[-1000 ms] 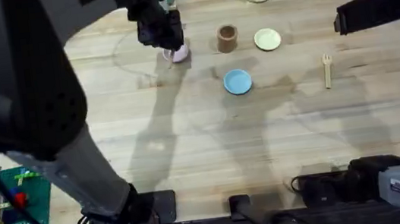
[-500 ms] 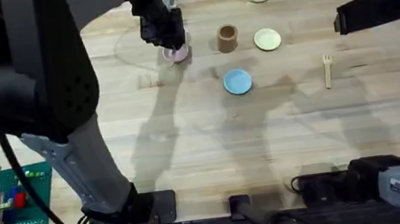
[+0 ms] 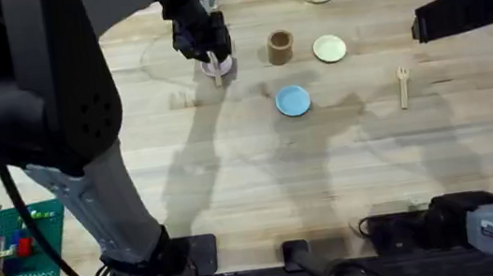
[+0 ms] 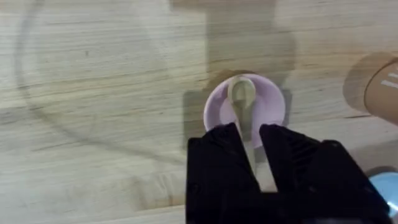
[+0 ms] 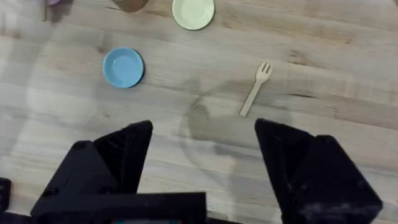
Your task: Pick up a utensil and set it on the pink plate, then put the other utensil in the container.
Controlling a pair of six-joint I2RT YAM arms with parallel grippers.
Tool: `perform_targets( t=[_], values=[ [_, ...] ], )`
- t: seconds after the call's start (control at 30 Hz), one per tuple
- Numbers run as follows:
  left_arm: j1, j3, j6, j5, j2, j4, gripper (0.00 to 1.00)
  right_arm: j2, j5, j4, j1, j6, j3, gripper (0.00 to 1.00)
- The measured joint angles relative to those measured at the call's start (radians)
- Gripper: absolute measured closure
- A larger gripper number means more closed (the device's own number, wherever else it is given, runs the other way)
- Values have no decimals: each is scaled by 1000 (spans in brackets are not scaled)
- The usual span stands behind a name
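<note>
While the left gripper [image 4: 250, 138] hovers over the pink plate [image 4: 273, 102] at the upper middle of the overhead frame, its fingers stand slightly apart around the handle of the wooden utensil [image 4: 242, 99], whose rounded end already rests on the plate. The first step looks nearly done; letting go and lifting clear seems to be what is left. The fork [image 5: 255, 89] lies on the bench [image 3: 233, 177] at the right, with the right gripper [image 5: 202, 140] near it, fingers wide apart. Next comes a descent onto its slim handle, then a carry to the brown container [image 3: 280, 47], just right of the plate.
</note>
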Motion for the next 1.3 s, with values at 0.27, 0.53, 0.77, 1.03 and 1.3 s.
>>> perform_targets(
  t=[0.27,0.53,0.77,1.03,1.3],
  values=[
    [-2,0,-1,0,0,-20,395,0,0,0,0,0,0,3],
    [-22,0,-2,0,-7,-67,196,0,0,0,0,0,0,3],
    [-26,0,38,0,-131,-175,6,0,0,0,0,0,0,3],
    [-26,0,69,0,-202,-276,6,0,0,0,0,0,0,3],
    [-43,0,104,0,-293,-355,6,0,0,0,0,0,0,4]
  ],
)
